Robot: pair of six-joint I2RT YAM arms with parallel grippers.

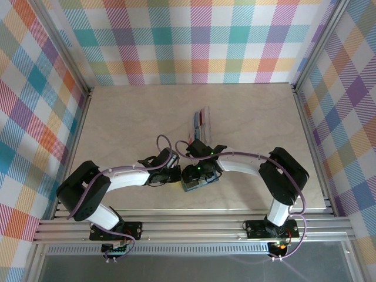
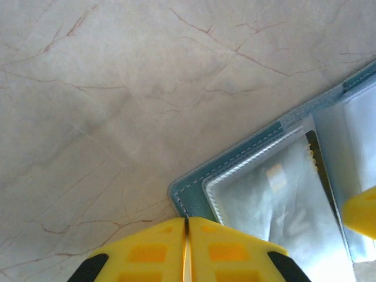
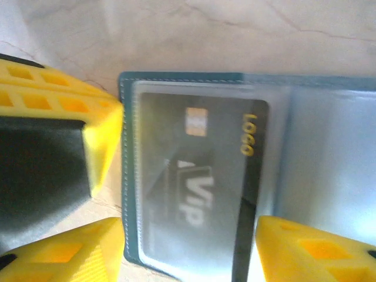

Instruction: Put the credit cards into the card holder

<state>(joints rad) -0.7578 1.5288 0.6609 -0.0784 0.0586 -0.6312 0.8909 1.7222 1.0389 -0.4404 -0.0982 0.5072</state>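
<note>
Right jaws apart, empty, over card holder [image 3: 176, 77]; left jaws shut at its corner. One black card [image 3: 200, 176] sleeved; other credit cards [image 1: 201, 120] outstanding beyond it.

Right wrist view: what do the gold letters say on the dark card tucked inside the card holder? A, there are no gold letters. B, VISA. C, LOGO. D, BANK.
C: the dark card lying inside the open card holder has gold lettering near its right edge that reads LOGO, with pale VIP lettering further in.
</note>
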